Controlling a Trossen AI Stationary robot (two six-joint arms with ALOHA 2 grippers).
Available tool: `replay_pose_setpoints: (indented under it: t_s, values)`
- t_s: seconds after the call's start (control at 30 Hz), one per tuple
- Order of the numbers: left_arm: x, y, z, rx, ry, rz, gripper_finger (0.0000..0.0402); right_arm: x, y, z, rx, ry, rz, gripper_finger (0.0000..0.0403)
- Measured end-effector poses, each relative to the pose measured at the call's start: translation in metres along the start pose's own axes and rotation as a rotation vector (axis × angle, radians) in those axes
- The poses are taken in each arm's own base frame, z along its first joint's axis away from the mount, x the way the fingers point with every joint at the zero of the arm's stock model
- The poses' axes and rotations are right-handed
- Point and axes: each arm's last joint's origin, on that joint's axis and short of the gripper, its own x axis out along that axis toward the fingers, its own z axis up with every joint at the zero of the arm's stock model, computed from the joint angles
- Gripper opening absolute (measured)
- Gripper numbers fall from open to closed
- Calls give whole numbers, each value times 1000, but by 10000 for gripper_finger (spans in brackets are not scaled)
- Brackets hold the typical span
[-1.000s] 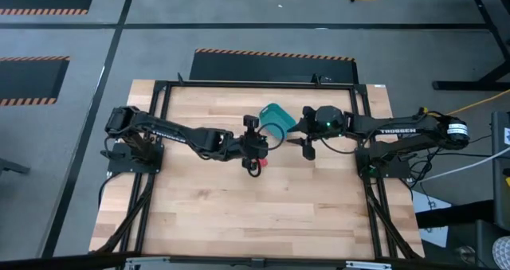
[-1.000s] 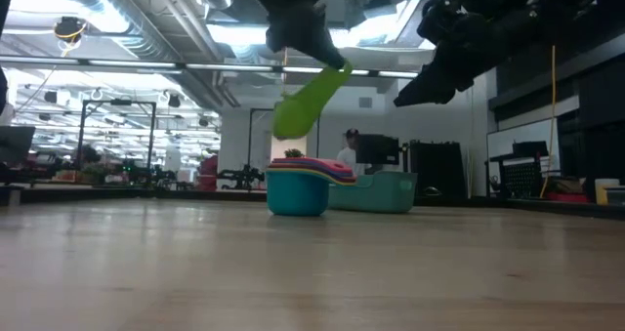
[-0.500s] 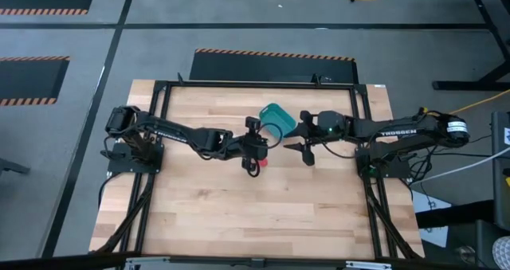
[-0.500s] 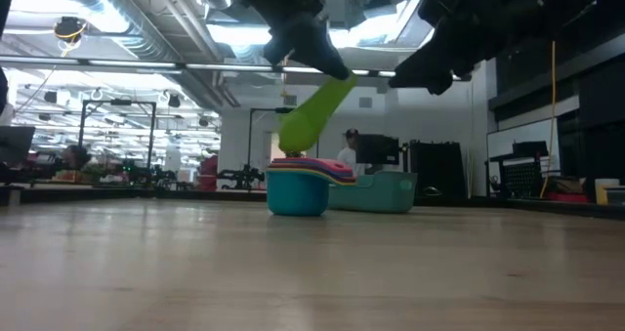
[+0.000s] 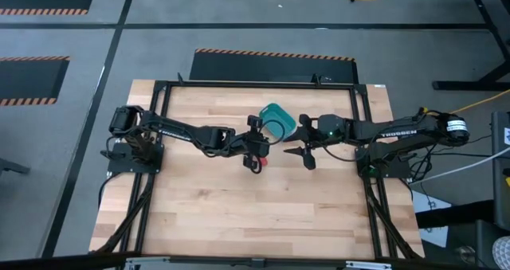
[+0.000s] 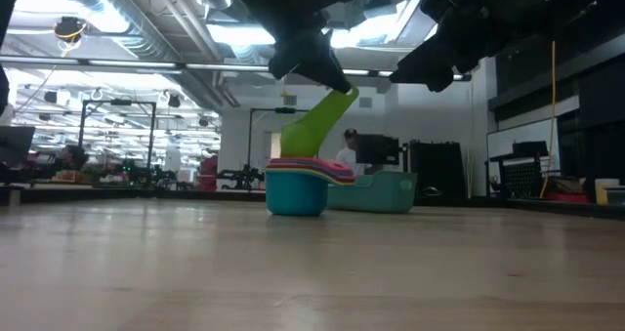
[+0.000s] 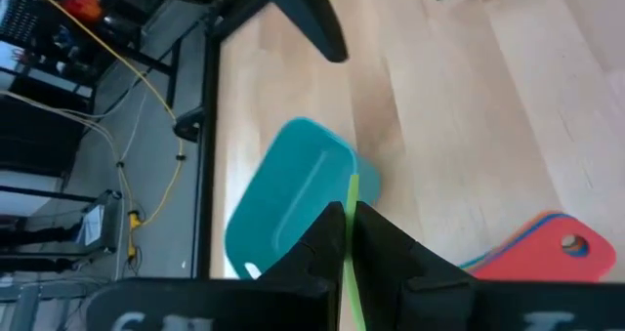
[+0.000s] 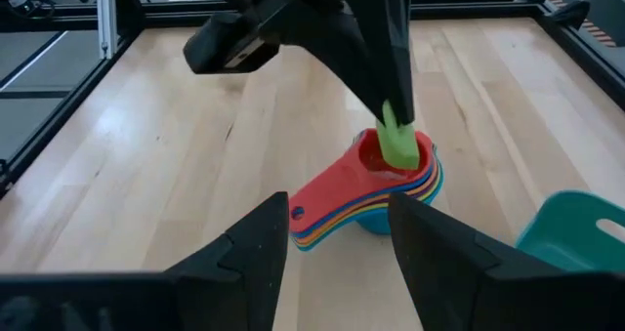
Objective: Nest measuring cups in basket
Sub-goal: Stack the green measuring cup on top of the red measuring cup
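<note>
The left claw (image 6: pixel 311 60) pinches the green cup (image 6: pixel 314 126) by its flat handle, light, stiff and slippery, just above the stack (image 6: pixel 305 183) beside the basket (image 5: pixel 278 119), while the right claw (image 5: pixel 304 146) hovers open.

Table (image 5: pixel 239 198): wood planks, pale, matt with a faint sheen (butcher-block look, visible grain). Green cup (image 6: pixel 317 126) pinched in the left claw (image 7: pixel 344 235): smooth plastic, slightly glossy. Cup stack (image 8: pixel 366 199) just below that claw: same smooth plastic, red top one with soft highlights. Basket (image 7: pixel 288 199) beyond the left claw, beside the right claw (image 8: pixel 337 238): teal plastic, smooth, satin. Both claws' fingers (image 8: pixel 256 248): dark matt plastic, faceted. Table frame (image 5: pixel 159 95): black metal bars, matt.
</note>
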Motion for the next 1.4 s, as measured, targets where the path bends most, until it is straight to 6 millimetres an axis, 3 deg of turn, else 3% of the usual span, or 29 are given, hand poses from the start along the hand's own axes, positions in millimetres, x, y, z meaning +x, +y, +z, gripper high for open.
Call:
replay_pose_setpoints:
  t_s: [0.5,0.67,1.13,1.4]
  values:
    - [0,-1,0,2,1,-5,12,0,0,0,1,1,0,182]
    - [0,-2,1,3,-28,-62,30,2,0,-1,28,8,-1,182]
    - [-5,-10,5,9,-49,-87,53,40,1,-23,27,97,21,182]
    - [-11,-18,9,-8,-48,-74,45,31,2,-16,17,66,20,182]
